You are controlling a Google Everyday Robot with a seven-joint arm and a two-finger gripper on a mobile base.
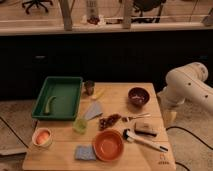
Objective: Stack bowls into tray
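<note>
White arm (187, 86) at the far right of the view, folded. Its rounded elbow points left, with one link running down-right off the frame edge. The gripper is in view just off the tabletop's right edge, jaws wide apart.

I can read no text, number or brand from here. The only thing that looks printed is a small dark mark (162, 161) on the near right corner of the tabletop (120, 97). It could be a logo or a short line of characters, but I cannot make out a single letter. The flat dark block (145, 129) near the tabletop's right side carries a pale strip along its top that may be a label, and that is unreadable to me too. The white arm (187, 82) shows no lettering I can tell. My tool (168, 105) sits at the arm's end, just off the tabletop's right edge, with nothing legible on it.
</note>
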